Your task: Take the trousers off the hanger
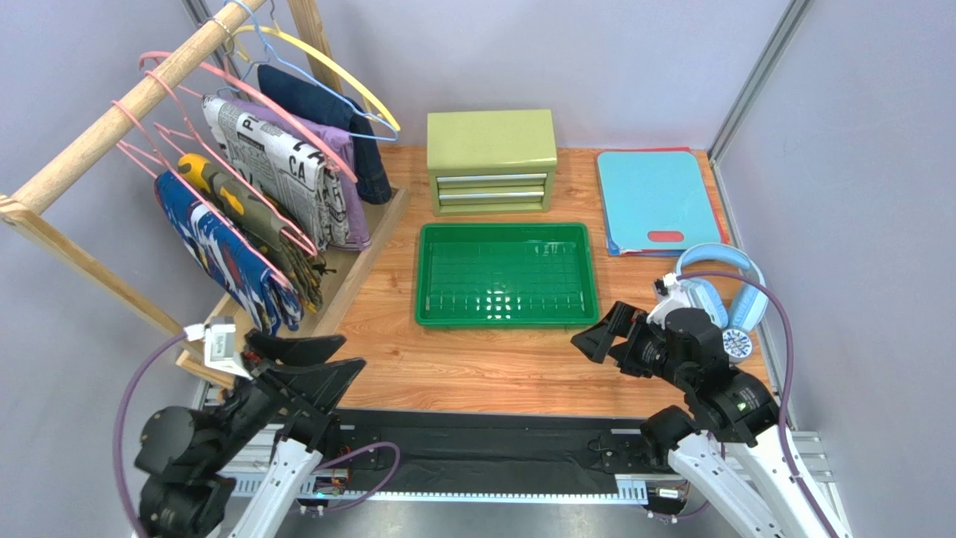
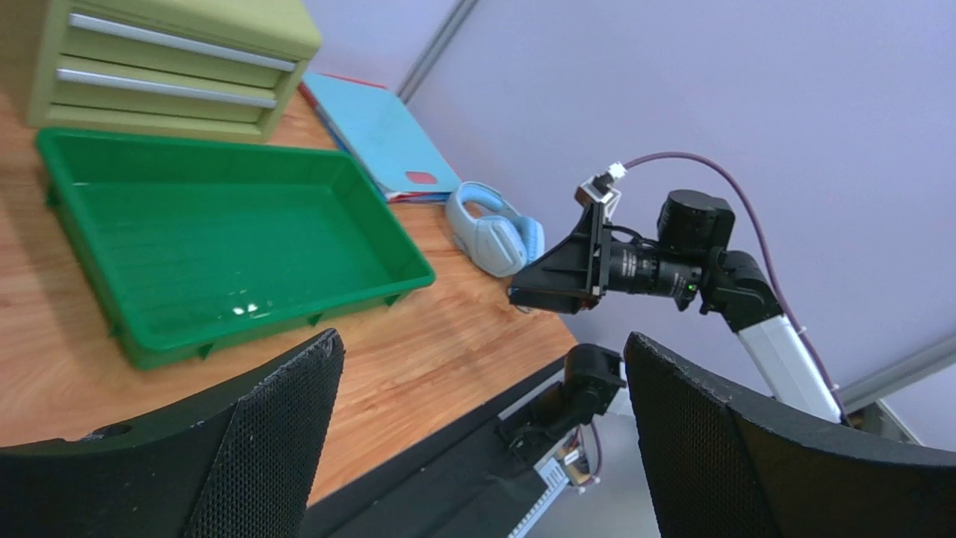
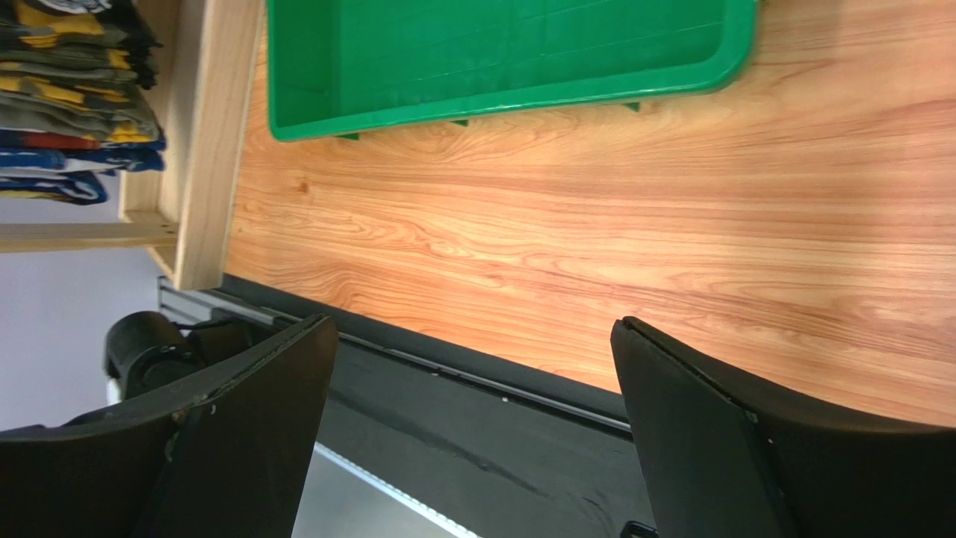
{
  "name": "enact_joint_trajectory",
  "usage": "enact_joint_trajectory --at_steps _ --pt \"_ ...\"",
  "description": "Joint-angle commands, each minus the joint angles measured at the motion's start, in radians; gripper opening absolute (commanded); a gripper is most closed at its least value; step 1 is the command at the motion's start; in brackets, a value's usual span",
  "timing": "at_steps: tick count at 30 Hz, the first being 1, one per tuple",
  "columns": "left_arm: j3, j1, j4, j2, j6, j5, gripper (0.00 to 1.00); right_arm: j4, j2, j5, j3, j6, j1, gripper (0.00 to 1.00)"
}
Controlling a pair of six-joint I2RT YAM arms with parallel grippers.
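Hanging from a wooden rack [image 1: 67,157] along the left edge of the counter [image 1: 471,370], the trousers [image 1: 224,263] are the garment closest to the near-left corner. They are folded over the bar of the pink hanger [image 1: 132,151], with a camouflage garment [image 1: 253,219] just behind them. Neither arm touches them. The left tool [image 1: 320,361] sits high by the near edge, in front of the trousers, with its jaws spread wide and nothing between them. Further right, a green tray [image 1: 505,317] lies mid-counter and a drawer box [image 1: 492,157] stands behind it at the far edge. The right tool [image 1: 606,342] hovers toward the near-right, likewise gaping and empty, and headphones [image 1: 707,291] lie just beyond it by the right edge. The cloth looks soft and light, so it should bunch and slide rather than resist. The thin wire hanger will probably swing on the rail or tip if pulled unevenly. A sensible hold would be a pinch on the doubled fabric at the lower end that faces the near edge, well clear of the wire. From there the cloth could be drawn off along the bar. The other tool may be needed to steady the hanger near its shoulder. The close neighbour leaves little room, so a deep pinch risks catching the camouflage cloth too.
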Motion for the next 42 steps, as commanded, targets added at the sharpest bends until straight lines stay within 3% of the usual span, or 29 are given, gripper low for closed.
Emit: enact_joint_trajectory --at_steps 1,6,13,22,27,31,42 --pt "0.161 -0.001 -0.275 0.057 0.040 -0.110 1.00 -0.029 0.035 0.051 0.073 -0.064 0.005 1.00" --pt "0.196 -0.003 -0.211 0.052 0.043 -0.153 1.00 -0.011 0.004 -0.015 0.112 -0.106 0.005 1.00" --pt "0.464 -0.003 -0.476 0.417 0.176 -0.349 0.94 0.063 0.056 -0.205 0.130 -0.170 0.005 1.00" --pt "0.803 -0.003 -0.515 0.658 0.243 -0.515 0.91 0.163 0.189 -0.423 0.164 -0.129 0.005 0.97" --pt "0.989 -0.003 -0.695 0.825 0.186 -0.647 0.88 0.083 0.297 -0.371 0.293 -0.162 0.005 0.97" --pt "1.023 -0.003 -0.749 0.855 0.109 -0.710 0.87 -0.003 0.370 -0.368 0.389 -0.196 0.006 0.97" --pt "0.937 -0.001 -0.811 0.911 0.149 -0.935 0.77 -0.044 0.395 -0.339 0.483 -0.241 0.005 0.97"
